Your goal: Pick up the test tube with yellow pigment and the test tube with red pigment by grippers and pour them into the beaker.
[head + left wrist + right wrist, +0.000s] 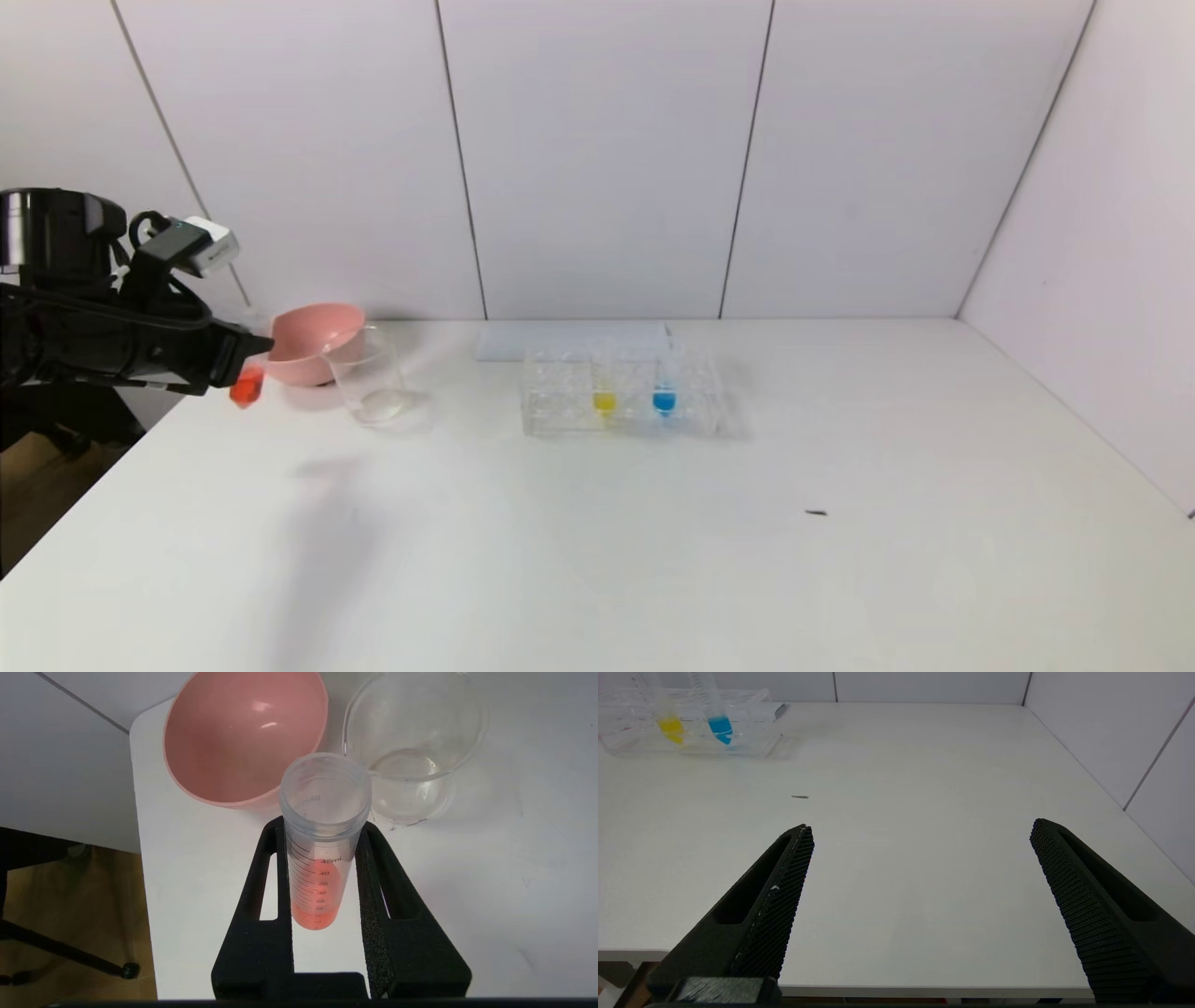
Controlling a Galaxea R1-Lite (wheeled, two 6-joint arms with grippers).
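My left gripper (245, 359) is at the table's far left and shut on the test tube with red pigment (246, 385), holding it above the table just left of the beaker (369, 378). In the left wrist view the tube (317, 868) stands upright between the jaws of the left gripper (322, 828), red liquid at its bottom, with the empty beaker (416, 742) just beyond. The test tube with yellow pigment (604, 399) stands in the clear rack (551, 411); it also shows in the right wrist view (670, 723). My right gripper (920, 833) is open and empty over the table's near edge, out of the head view.
A pink bowl (313, 341) sits just left of the beaker, also in the left wrist view (243, 732). A blue-liquid tube (664, 399) stands in the rack beside the yellow one. A small dark speck (816, 512) lies on the table. The table's left edge is close under my left gripper.
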